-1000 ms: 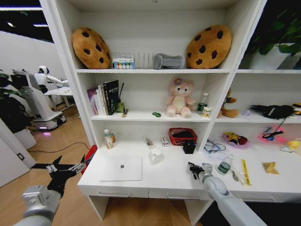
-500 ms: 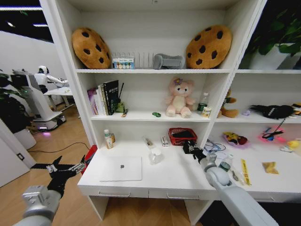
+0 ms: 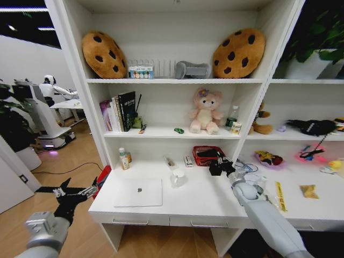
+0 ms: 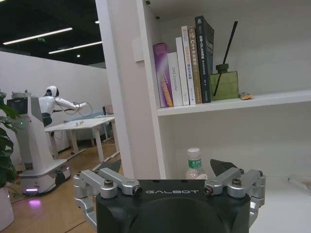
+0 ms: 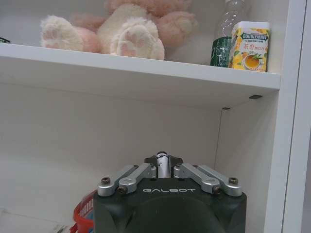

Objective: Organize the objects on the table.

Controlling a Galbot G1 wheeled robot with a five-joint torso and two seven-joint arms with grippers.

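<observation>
Right pincer (image 3: pixel 219 163): raised above the tabletop (image 3: pixel 199 199), just in front of the red basket (image 3: pixel 207 156); fingers together, clamped on a pen (image 5: pixel 163 160) whose tip pokes up between them in the right wrist view.
Left pincer (image 3: pixel 72 194): parked low, out past the tabletop's left end, fingers spread apart.
Laptop (image 3: pixel 138 192): closed and flat on the tabletop, well to the left of the right pincer.
Green item (image 3: pixel 179 130): on the shelf above the right pincer, beside the pink plush toy (image 3: pixel 205 112).
Green-labelled jar (image 3: pixel 236 127): same shelf, above and slightly right of the right pincer.
</observation>
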